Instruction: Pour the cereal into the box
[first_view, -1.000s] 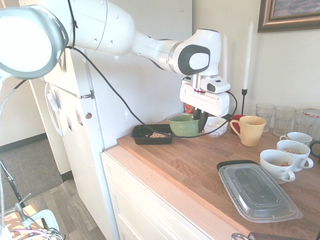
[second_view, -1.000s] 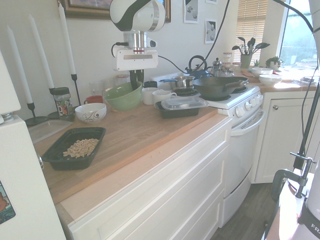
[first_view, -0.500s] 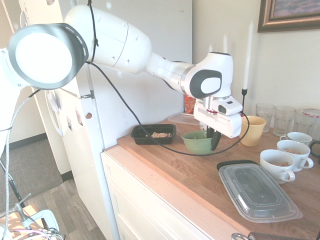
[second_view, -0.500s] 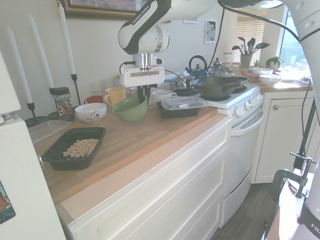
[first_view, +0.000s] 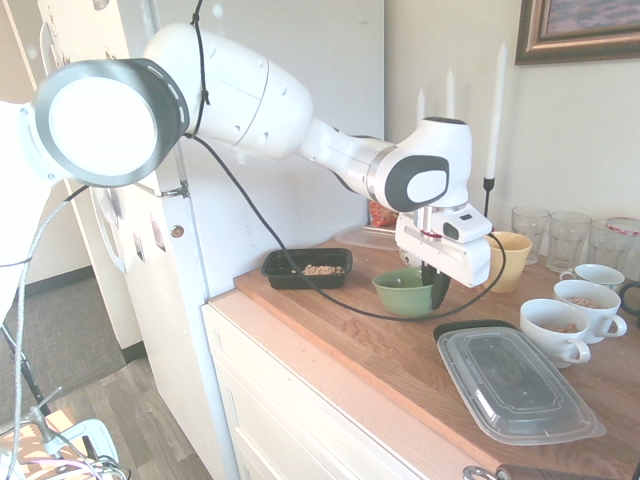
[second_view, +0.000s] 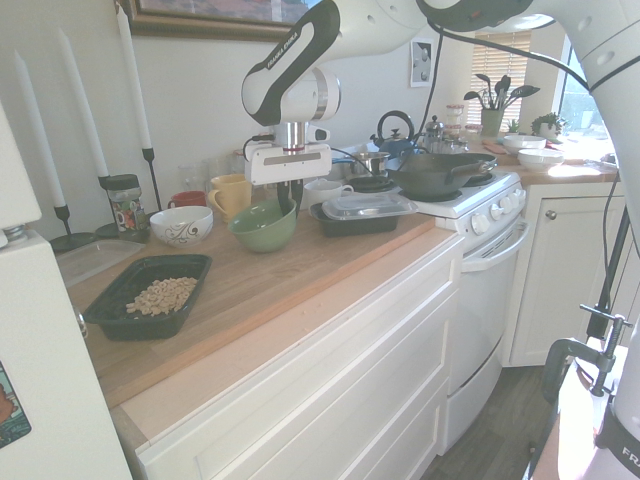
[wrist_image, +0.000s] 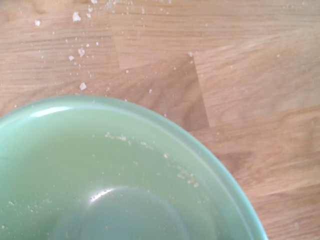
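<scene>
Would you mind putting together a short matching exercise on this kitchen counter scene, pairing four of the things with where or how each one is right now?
Things:
1. green bowl
2. cereal
3. clear lid
4. yellow mug

States:
A. lying in the black box
B. closed over a second black container, near the white cups
C. gripped at its rim by the gripper, only crumbs inside
D. standing upright behind the bowl, toward the wall

Pairs: 1-C, 2-A, 3-B, 4-D
</scene>
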